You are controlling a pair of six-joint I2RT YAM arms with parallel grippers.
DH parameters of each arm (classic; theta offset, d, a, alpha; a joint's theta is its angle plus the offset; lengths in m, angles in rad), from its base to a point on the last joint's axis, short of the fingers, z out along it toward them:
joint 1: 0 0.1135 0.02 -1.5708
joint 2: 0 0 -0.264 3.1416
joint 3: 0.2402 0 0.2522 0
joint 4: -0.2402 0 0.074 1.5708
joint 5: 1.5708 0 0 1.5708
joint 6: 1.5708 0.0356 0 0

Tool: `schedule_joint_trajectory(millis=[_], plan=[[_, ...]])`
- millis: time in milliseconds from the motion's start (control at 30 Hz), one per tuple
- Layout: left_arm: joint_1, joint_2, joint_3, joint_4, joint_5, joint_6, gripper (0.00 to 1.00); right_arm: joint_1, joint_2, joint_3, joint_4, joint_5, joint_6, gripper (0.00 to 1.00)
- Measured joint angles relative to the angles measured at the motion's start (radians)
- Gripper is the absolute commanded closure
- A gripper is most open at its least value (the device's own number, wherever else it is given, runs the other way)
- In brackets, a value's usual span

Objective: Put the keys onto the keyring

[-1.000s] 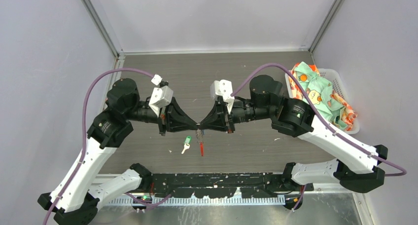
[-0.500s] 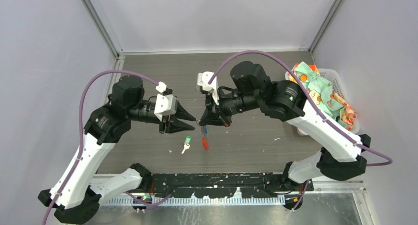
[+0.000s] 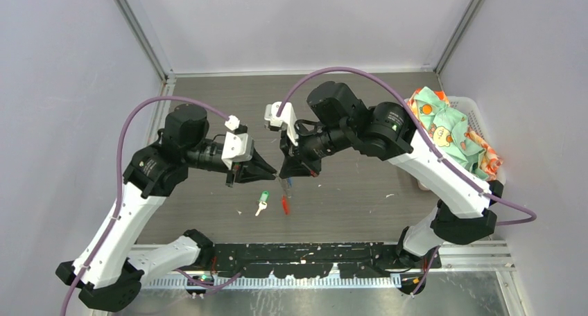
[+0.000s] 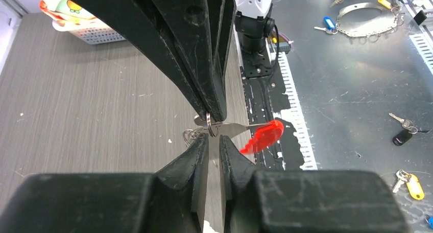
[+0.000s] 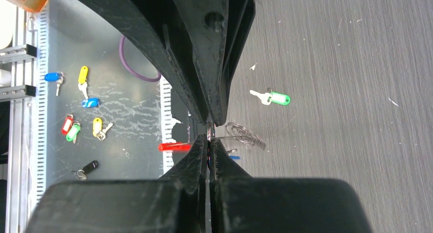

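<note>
At the moment of inspection the two arms met tip to tip above the middle of the counter (image 3: 360,191), and the work stood at the threading step, with one key not yet on. The right gripper (image 5: 208,140) had its jaws pressed together, and the left wrist view showed them pinching the wire ring of the keyring (image 3: 283,199), which was held clear of the counter with its red tab (image 4: 263,136) hanging out to one side. The left gripper (image 4: 214,142) faced it from the opposite side, its tips just beside the ring. Its jaws stood a narrow slit apart, and whether they pinched anything could not be told from any view. A small blue-headed piece (image 5: 232,157) appeared to hang by the ring, but it was too small and too hidden to confirm as a fitted key. The green-headed key (image 3: 263,197) lay flat on the counter, near the hanging tab on the left arm's side, untouched and apart from both grippers. In the inspector's judgement, the next move called for the left arm to stay at the ring and close in on it by the right gripper's tips. The right arm would meanwhile need to hold the ring steady, since it is small against the jaws and could easily slip or twist.
</note>
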Motion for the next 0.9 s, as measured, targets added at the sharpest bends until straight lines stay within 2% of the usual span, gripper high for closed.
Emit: schedule_joint_trajectory(millis=[100,300,400,567,700,733,833,900], plan=[[0.0,0.005,0.0,-0.009,-0.003,0.013,0.77,0.0,0.013,0.026,-0.007,0.0,0.002,0.99],[-0.002,0.02,0.0,-0.019,-0.007,0.028,0.78,0.0,0.045,0.052,-0.015,0.0,0.004,0.99],[-0.002,0.023,0.0,-0.023,-0.016,0.032,0.81,0.0,0.055,0.057,-0.023,0.0,0.006,0.99],[-0.005,0.023,0.002,-0.046,-0.025,0.058,0.98,0.0,0.057,0.058,-0.035,-0.001,0.006,0.99],[-0.006,0.024,0.005,-0.062,-0.035,0.066,1.0,0.0,0.068,0.07,-0.047,-0.002,0.005,0.99],[-0.006,0.024,0.007,-0.067,-0.038,0.066,1.0,0.002,0.074,0.077,-0.051,-0.002,0.005,0.96],[-0.007,0.027,0.01,-0.071,-0.046,0.059,0.99,0.002,0.08,0.085,-0.058,-0.002,0.007,0.77],[-0.007,0.029,0.01,-0.058,-0.051,0.028,1.0,0.002,0.08,0.084,-0.052,0.001,0.021,0.71]])
